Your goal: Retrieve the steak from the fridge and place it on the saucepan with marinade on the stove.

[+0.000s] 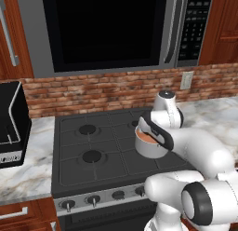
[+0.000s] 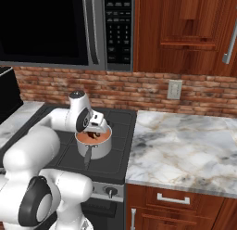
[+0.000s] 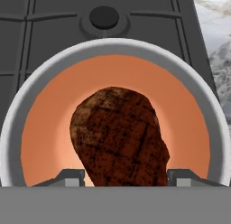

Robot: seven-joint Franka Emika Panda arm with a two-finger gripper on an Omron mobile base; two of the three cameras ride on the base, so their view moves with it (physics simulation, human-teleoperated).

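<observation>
I have the steak (image 3: 118, 136) pinched between half-spread jaws of the gripper (image 3: 122, 175), hanging over the marinade (image 3: 49, 128) in the saucepan (image 1: 149, 148) near the stove's (image 1: 79, 153) right edge, so I should lower centred, then release

Home kitchen: gas stove (image 1: 93, 146) with burners and knobs, black microwave (image 1: 107, 30) above, red brick backsplash (image 2: 152, 90), marble tabletop (image 2: 185, 145), wooden cabinets (image 2: 185, 29), wall outlet (image 2: 174, 89).
</observation>
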